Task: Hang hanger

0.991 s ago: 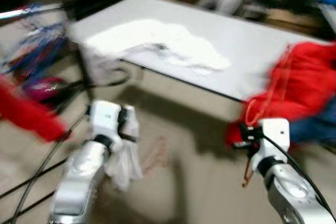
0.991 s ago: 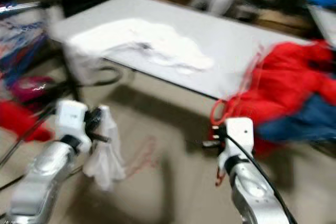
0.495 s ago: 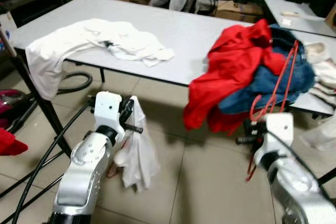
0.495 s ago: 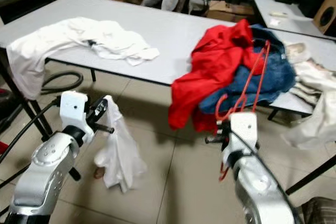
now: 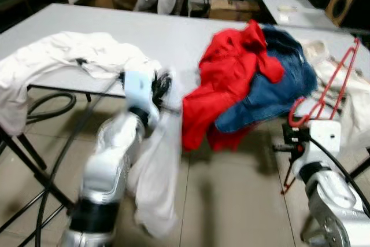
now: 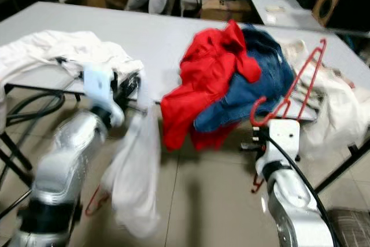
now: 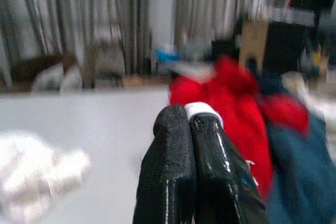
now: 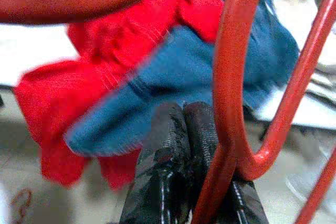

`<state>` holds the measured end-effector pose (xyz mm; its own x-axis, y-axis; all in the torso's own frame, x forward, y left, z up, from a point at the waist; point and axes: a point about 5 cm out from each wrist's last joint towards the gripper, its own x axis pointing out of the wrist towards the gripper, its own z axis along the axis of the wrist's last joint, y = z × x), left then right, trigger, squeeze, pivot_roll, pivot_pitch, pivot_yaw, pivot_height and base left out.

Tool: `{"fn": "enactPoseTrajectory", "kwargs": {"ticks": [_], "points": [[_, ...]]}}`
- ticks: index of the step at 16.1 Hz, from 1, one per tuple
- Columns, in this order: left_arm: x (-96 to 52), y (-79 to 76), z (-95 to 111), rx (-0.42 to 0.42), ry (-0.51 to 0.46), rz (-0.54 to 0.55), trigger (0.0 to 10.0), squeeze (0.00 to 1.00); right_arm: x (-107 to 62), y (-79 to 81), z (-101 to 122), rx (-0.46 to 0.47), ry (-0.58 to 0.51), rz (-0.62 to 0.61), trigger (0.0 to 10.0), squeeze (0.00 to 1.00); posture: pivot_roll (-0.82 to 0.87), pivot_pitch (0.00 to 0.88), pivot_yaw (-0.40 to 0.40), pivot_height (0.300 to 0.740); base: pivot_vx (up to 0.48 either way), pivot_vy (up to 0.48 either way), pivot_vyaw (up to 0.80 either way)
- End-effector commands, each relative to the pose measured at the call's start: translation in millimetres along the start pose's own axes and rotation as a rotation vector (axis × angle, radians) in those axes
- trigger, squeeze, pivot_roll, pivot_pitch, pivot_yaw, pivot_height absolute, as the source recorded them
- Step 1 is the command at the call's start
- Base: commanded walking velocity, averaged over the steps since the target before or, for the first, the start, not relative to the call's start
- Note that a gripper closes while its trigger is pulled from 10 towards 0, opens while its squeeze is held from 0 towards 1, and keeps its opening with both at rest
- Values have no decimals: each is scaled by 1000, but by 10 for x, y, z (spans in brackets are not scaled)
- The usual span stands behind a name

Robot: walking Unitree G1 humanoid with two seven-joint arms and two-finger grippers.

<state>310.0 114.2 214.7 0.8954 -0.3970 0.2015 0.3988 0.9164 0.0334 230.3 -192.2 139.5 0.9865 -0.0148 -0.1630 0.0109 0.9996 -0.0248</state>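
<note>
Before the table (image 5: 191, 33) — right pincer (image 8: 184, 124) clamps red hanger (image 6: 300, 82), left pincer (image 7: 189, 121) pinches white cloth (image 5: 156, 177).

Grey table (image 5: 191, 36) on beige tiled floor (image 5: 231, 195)

Silver arms (image 5: 113, 154) (black fingers (image 7: 173, 177))

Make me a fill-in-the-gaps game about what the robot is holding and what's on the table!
1. The right gripper holds a ____ hanger.
2. The left gripper holds a ____ cloth.
3. On the table, the red garment lies on top of a ____ one.
4. The cloth hangs down toward the ____.

Missing words: red; white; blue; floor
</note>
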Motion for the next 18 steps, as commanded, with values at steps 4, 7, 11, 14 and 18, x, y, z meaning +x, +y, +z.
{"fn": "enactPoseTrajectory", "kwargs": {"ticks": [4, 7, 11, 14, 18], "points": [[420, -151, 855, -55, -268, -157, 10000, 0, -4, 43, 64, 21, -45, 16, 10000, 0, -22, 0, -42, 740, 338, 0, 0], [725, -179, 1292, -56, -383, -214, 10000, 0, 13, 89, 72, 30, -55, 27, 10000, 0, -20, 0, -36, 740, 324, 0, 0], [1076, -131, 1881, -17, -495, -245, 10000, 0, 26, 112, 84, 48, -72, 18, 10000, 0, -28, 0, -12, 740, 328, 0, 0], [1225, -183, 1968, -13, -492, -270, 10000, 0, 16, 103, 88, 60, -81, 1, 10000, 0, -40, 0, 6, 740, 328, 0, -452], [1344, -311, 1913, 1, -470, -294, 10000, 0, -19, 104, 69, 61, -80, -12, 10000, 0, -54, 0, 22, 740, 328, 0, -800]]}}
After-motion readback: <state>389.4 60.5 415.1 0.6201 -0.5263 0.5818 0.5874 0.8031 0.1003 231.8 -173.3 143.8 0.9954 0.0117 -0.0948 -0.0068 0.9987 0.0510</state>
